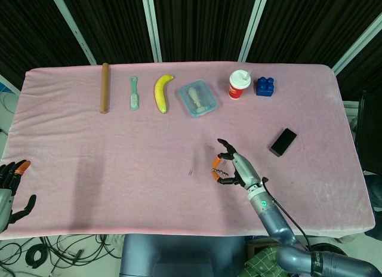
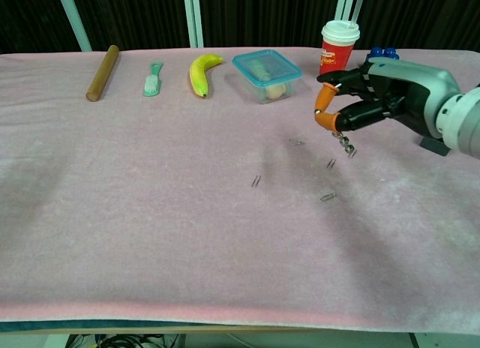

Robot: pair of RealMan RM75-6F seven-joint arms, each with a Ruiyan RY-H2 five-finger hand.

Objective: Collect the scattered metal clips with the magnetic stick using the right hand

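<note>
Clips (image 2: 329, 197) on the pink cloth (image 2: 150, 213) show clearly only from our chest. Our right hand (image 2: 367, 100) pinches the magnetic stick (image 2: 343, 142) above them, hiding the blue block; cup (image 2: 337, 52) and box (image 2: 266, 75) stand behind. Our left hand (image 1: 11, 190) rests with fingers apart.

Banana (image 1: 162, 92), brush (image 1: 134, 93) and lidded box (image 1: 197, 98) lie apart.

Along the table's far edge, left to right: rolling pin (image 1: 105, 88), brush (image 1: 134, 93), banana (image 1: 162, 92), container (image 1: 197, 98), cup (image 1: 239, 85), block (image 1: 265, 86).
</note>
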